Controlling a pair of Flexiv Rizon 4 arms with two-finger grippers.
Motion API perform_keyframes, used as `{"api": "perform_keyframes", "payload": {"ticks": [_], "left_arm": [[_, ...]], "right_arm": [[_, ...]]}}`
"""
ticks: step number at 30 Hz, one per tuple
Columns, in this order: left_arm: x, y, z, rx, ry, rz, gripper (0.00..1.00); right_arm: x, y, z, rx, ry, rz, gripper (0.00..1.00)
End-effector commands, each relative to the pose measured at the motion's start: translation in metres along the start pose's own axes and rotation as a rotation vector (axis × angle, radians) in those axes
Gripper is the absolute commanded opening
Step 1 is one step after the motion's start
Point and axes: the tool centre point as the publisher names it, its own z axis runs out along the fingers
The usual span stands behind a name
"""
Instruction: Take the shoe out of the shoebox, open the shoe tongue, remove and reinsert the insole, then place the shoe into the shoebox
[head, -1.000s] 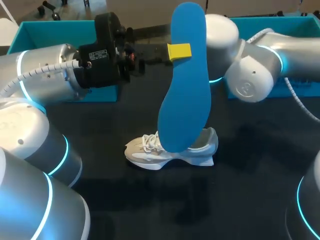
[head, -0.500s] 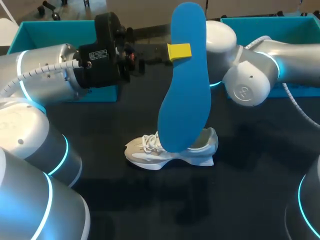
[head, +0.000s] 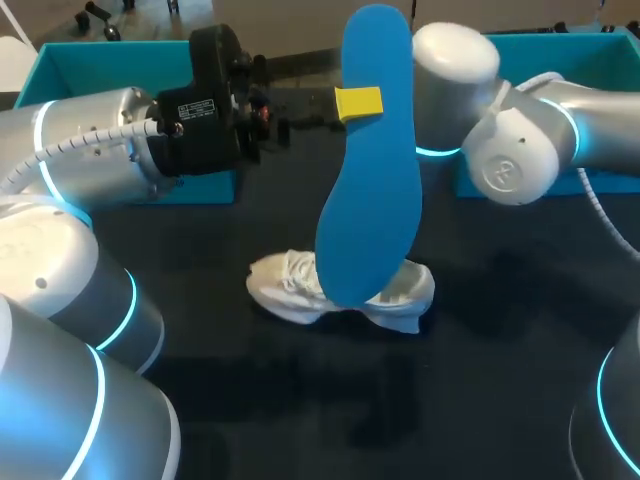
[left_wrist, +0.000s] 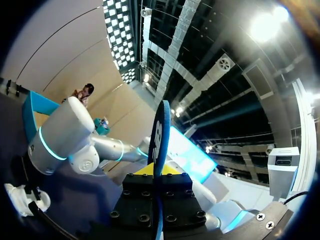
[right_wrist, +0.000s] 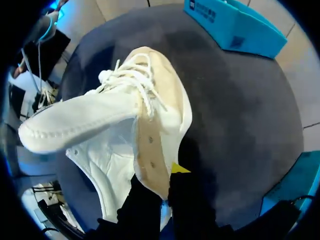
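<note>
Holding insole upright, left claw hangs while right claw grips shoe.

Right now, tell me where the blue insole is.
In the head view the blue insole stands upright at the middle, pinched between the left arm's fingers, its lower end in front of the white shoe.
</note>
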Motion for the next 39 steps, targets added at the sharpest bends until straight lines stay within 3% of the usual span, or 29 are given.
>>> {"api": "perform_keyframes", "payload": {"ticks": [1,8,11,14,19,33,36,39], "left_arm": [[0.008,0.005,0.002,0.041,-0.004,0.001,0.0],[0.008,0.005,0.002,0.041,-0.004,0.001,0.0],[0.008,0.005,0.002,0.041,-0.004,0.001,0.0],[0.008,0.005,0.002,0.041,-0.004,0.001,0.0],[0.008,0.005,0.002,0.041,-0.004,0.001,0.0],[0.008,0.005,0.002,0.041,-0.004,0.001,0.0],[0.008,0.005,0.002,0.041,-0.004,0.001,0.0],[0.008,0.005,0.002,0.041,-0.004,0.001,0.0]], "right_arm": [[0.002,-0.004,-0.009,-0.058,0.026,0.088,0.0],[0.001,0.006,-0.015,-0.124,0.063,0.266,0.0],[0.001,0.006,-0.016,-0.199,0.029,0.366,0.0],[0.002,0.005,-0.021,-0.194,-0.001,0.445,0.0],[0.003,0.004,-0.029,-0.355,-0.117,0.52,0.0],[0.003,0.004,-0.029,-0.355,-0.117,0.52,0.0],[0.003,-0.002,-0.028,-0.359,-0.123,0.737,0.0],[0.007,0.002,-0.025,-0.395,-0.135,0.806,0.0]]}}
